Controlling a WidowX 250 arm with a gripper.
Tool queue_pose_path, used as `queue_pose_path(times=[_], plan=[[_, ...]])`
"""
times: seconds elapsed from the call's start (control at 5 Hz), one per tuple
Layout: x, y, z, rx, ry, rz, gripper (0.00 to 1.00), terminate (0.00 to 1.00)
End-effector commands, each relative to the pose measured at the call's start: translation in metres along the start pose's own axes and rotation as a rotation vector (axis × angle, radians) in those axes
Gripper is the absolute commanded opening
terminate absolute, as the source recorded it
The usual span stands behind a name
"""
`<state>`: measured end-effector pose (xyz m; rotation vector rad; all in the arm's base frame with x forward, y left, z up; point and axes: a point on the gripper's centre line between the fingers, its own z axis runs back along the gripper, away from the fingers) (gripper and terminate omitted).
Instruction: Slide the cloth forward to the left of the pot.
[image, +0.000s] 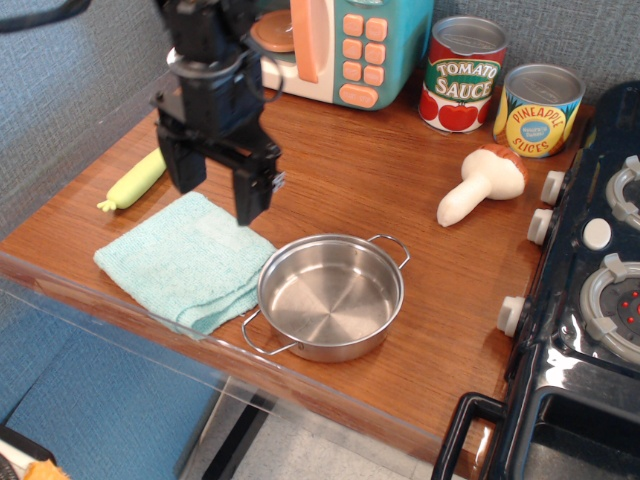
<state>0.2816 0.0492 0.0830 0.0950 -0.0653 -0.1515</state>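
Note:
The mint terry cloth lies flat on the wooden counter, just left of the pot and touching its rim, near the front edge. The shiny steel pot with two wire loop handles sits empty at the front middle. My gripper hangs above the cloth's far edge, lifted off it, with its two black fingers spread apart and nothing between them.
A yellow-green vegetable toy lies behind the cloth at the left. A toy microwave, a tomato sauce can, a pineapple can and a mushroom toy are at the back. A black stove stands at the right.

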Motion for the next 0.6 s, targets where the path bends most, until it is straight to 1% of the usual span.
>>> queue_pose_path(times=[0.0, 0.2, 0.4], plan=[[0.0005, -0.0013, 0.0234, 0.033, -0.032, 0.009, 1.0, 0.0], [0.0005, -0.0013, 0.0234, 0.033, -0.032, 0.009, 1.0, 0.0], [0.0005, -0.0013, 0.0234, 0.033, -0.032, 0.009, 1.0, 1.0]])
